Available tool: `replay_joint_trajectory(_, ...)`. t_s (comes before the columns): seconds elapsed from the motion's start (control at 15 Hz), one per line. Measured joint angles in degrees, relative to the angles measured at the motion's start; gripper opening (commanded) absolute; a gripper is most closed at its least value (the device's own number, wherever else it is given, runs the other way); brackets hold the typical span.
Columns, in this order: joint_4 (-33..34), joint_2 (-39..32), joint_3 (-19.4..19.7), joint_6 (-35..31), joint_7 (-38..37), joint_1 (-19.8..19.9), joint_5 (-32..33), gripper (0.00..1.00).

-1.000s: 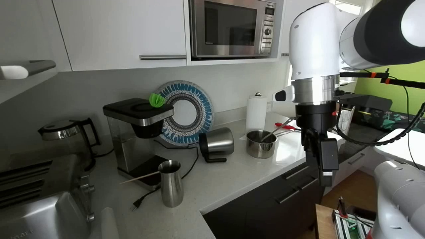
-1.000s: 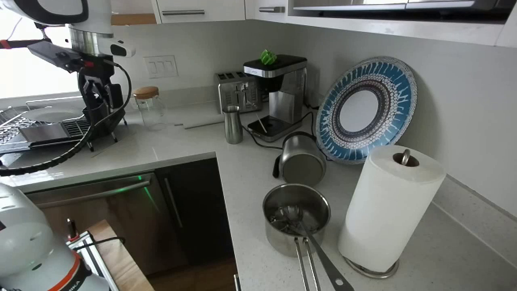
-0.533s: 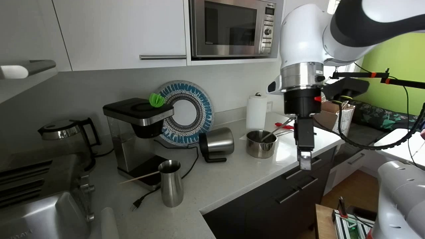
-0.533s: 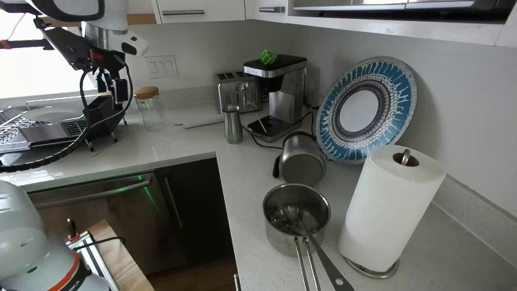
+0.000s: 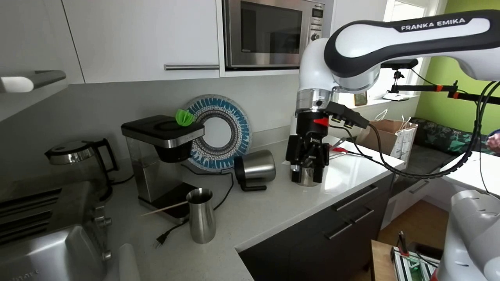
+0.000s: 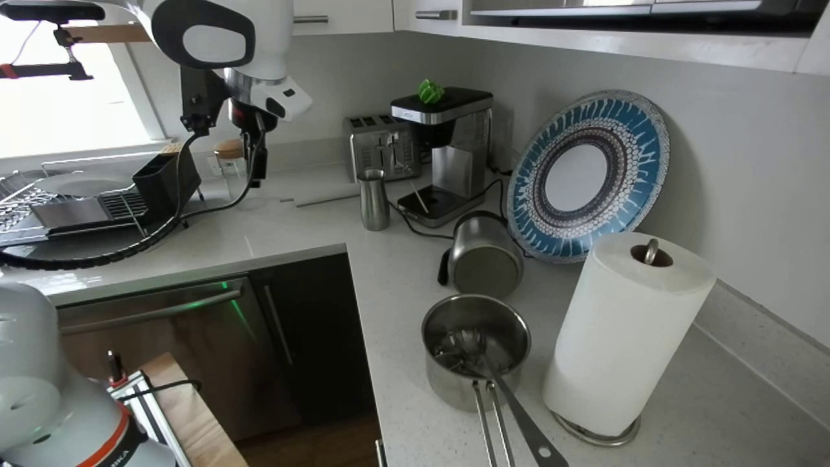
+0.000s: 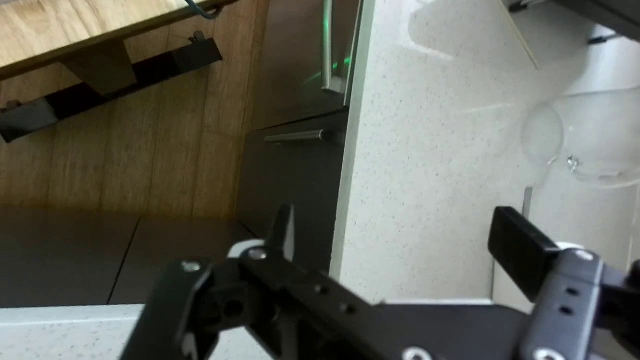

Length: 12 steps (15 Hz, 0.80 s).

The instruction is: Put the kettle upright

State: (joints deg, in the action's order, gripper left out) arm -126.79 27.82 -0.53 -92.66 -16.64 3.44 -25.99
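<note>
The kettle (image 5: 258, 167), a squat steel cylinder with a black rim and black handle, lies on its side on the counter. In an exterior view its round base (image 6: 487, 269) faces the camera, and its handle points toward the counter's front edge. My gripper (image 5: 307, 175) hangs pointing down, apart from the kettle; it also shows nearly edge-on in an exterior view (image 6: 257, 176). In the wrist view the gripper (image 7: 392, 230) is wide open with nothing between its fingers. The kettle is out of the wrist view.
A steel pot (image 6: 447, 383) with a utensil stands near the kettle, by a paper towel roll (image 6: 629, 337). A round patterned plate (image 6: 532, 227) leans behind the kettle. A coffee maker (image 5: 156, 171) and steel jug (image 5: 202, 222) stand nearby. A glass jar (image 6: 232, 170) stands farther off.
The arm and gripper have moved left in one exterior view and right in the other, and the gripper has turned about its vertical axis. The kettle has not moved.
</note>
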Motion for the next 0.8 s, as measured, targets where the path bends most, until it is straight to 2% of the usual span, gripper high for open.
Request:
replay_joint_trajectory(0.2,0.0,-1.5,1.9,-0.3,0.1,0.3,-2.8,1.00)
replay_joint_trajectory(0.53,0.0,-1.5,2.2,-0.6,0.0,0.3,-3.2,1.00)
replay_joint_trajectory(0.8,-1.2,-2.1,1.8,-11.1,-5.0,1.8,-2.7,1.00)
